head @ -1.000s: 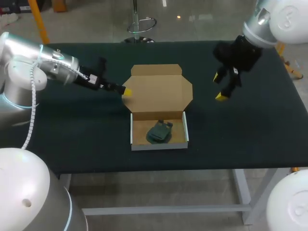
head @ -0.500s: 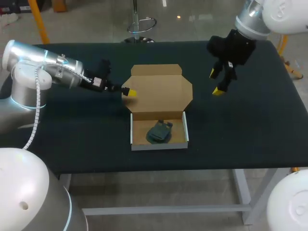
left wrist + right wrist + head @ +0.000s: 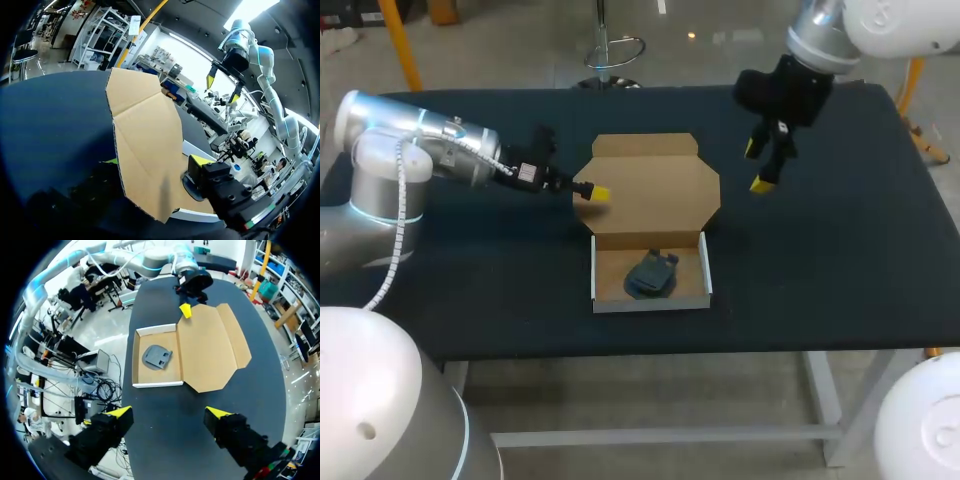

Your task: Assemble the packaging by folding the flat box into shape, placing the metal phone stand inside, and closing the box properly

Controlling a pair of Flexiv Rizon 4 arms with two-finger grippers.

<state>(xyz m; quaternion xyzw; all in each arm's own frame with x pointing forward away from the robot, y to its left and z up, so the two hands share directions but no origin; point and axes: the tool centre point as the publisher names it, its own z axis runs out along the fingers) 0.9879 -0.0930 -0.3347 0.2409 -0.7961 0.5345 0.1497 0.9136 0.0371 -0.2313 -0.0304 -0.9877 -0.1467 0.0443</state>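
We have the box open on the worktop [image 3: 840,260]. Its tray [image 3: 650,303] holds the metal phone stand [image 3: 650,275], and its lid [image 3: 655,195] is still spread out on the far side of the hinge fold.

The left fingers [image 3: 595,193] are right at the lid's left edge. In the left wrist view the cardboard runs between them, one yellow tip over it and the other showing past its edge. They stand wide apart, so we judge them unclosed and gripping nothing.

The right fingers [image 3: 757,166] hang spread and empty above the worktop, well off the lid's right edge.

The hinge runs crosswise, from the left fingers toward the right ones, so the lid must swing over that line onto the tray. Our left arm is clearly the nearer one. Closing seems to be the only step left.
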